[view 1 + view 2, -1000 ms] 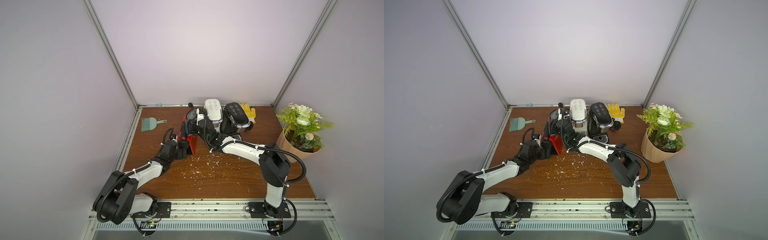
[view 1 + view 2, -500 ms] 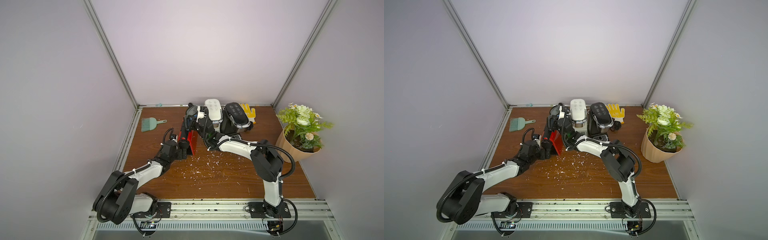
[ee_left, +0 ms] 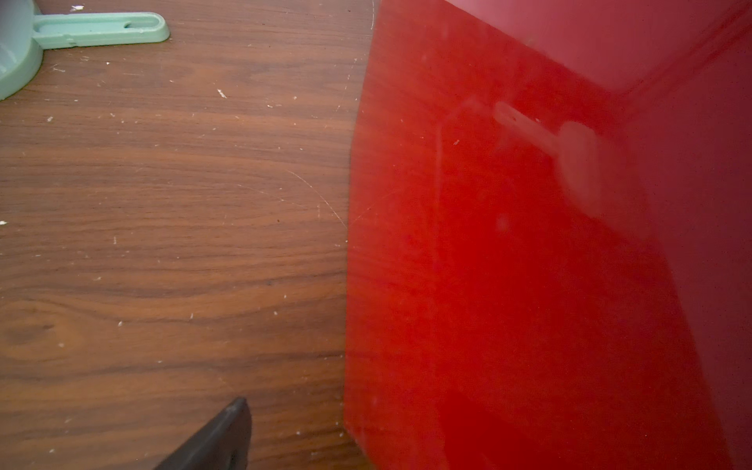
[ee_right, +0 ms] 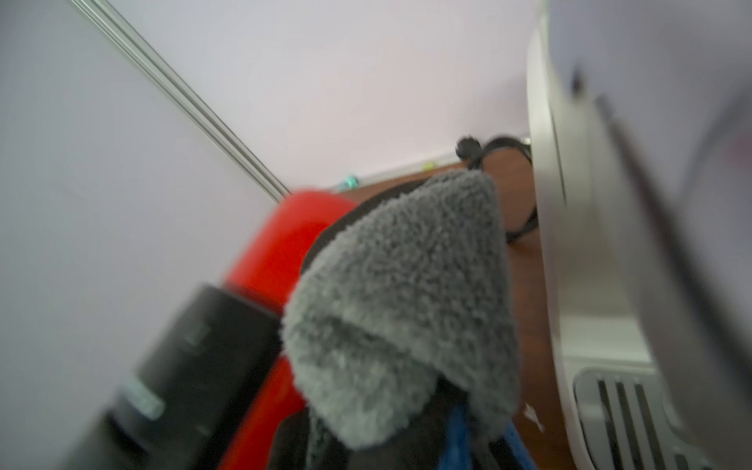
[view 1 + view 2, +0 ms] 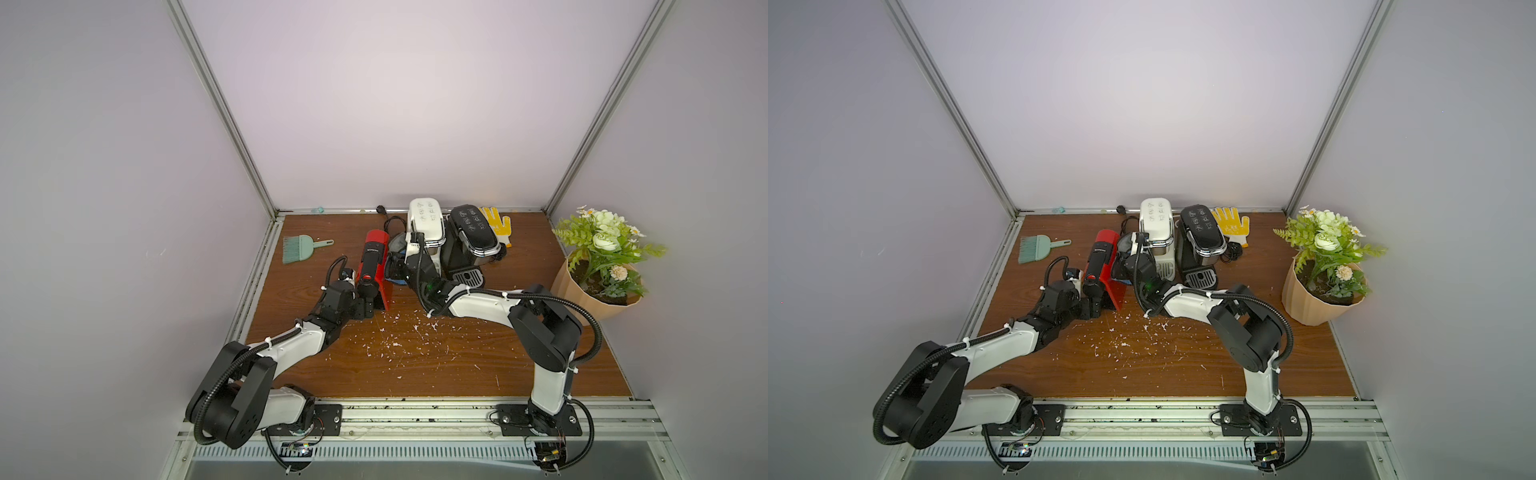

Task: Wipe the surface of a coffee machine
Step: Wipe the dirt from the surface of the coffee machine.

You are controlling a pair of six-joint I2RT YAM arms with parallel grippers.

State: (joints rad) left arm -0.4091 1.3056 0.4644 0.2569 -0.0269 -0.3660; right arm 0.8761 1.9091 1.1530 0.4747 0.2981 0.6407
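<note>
A red coffee machine [image 5: 374, 262] with a black top stands left of centre in both top views. My left gripper [image 5: 368, 309] is open at the machine's front base. One dark finger [image 3: 219, 435] shows in the left wrist view, apart from the red side [image 3: 508, 264]. My right gripper [image 5: 395, 270] is shut on a fluffy grey cloth [image 4: 407, 305] with a blue underside. It holds the cloth against the machine's right side [image 5: 1117, 266]. The right fingers are hidden under the cloth.
A white coffee machine [image 5: 426, 224] and a black one [image 5: 473, 237] stand close to the right of the cloth. A yellow glove [image 5: 496, 222] lies behind them, a green brush [image 5: 301, 247] at far left, a potted plant [image 5: 598, 274] at far right. White crumbs [image 5: 399, 332] litter the middle.
The right gripper moved the cloth from near the back of the red machine toward the front. The left arm has stayed put.
</note>
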